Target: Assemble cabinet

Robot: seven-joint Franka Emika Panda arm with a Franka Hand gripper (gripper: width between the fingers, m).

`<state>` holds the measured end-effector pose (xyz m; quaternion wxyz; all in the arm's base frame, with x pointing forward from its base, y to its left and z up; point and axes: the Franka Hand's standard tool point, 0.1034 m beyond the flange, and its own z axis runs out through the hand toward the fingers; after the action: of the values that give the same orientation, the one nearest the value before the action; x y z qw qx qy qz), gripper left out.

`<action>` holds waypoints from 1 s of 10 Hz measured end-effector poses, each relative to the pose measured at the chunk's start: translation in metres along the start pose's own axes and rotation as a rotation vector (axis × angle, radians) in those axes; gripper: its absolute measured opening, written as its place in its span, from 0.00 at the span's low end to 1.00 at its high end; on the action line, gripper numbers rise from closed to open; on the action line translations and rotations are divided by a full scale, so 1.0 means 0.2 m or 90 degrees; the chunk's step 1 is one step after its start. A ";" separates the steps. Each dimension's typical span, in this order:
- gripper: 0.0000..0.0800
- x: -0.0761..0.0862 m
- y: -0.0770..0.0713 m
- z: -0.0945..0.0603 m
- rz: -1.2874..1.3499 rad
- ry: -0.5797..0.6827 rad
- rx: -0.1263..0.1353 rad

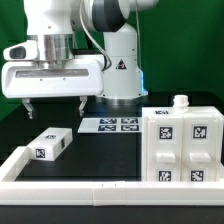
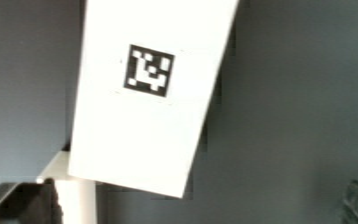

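The cabinet [image 1: 180, 145] is a white blocky box with black-and-white tags, standing on the exterior view's right. A knob-like piece [image 1: 180, 101] sits on its top. A loose white panel [image 1: 50, 143] with several tags lies flat on the black table at the exterior view's left. It fills much of the wrist view [image 2: 149, 90]. My gripper [image 1: 55, 103] hangs above this panel, open wide and empty, clear of it. In the wrist view the gripper [image 2: 185, 205] shows only as dark fingers [image 2: 7, 205] at the frame's edges.
The marker board [image 1: 110, 124] lies flat behind the panel, near the robot's base [image 1: 120, 80]. A white rail frame [image 1: 80, 186] edges the table's front and left side. Green backdrop stands behind.
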<state>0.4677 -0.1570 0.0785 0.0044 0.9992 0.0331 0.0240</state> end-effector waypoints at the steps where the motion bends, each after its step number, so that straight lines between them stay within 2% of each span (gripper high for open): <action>1: 1.00 0.01 -0.03 0.00 -0.001 -0.002 0.002; 4: 1.00 0.01 -0.03 0.00 -0.006 -0.003 0.002; 6: 1.00 -0.03 0.03 0.02 0.082 -0.011 0.006; 8: 1.00 -0.06 0.01 0.05 0.127 -0.025 0.018; 10: 1.00 -0.06 0.01 0.05 0.124 -0.024 0.018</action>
<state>0.4563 -0.1598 0.0686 -0.0117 0.9979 -0.0638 0.0046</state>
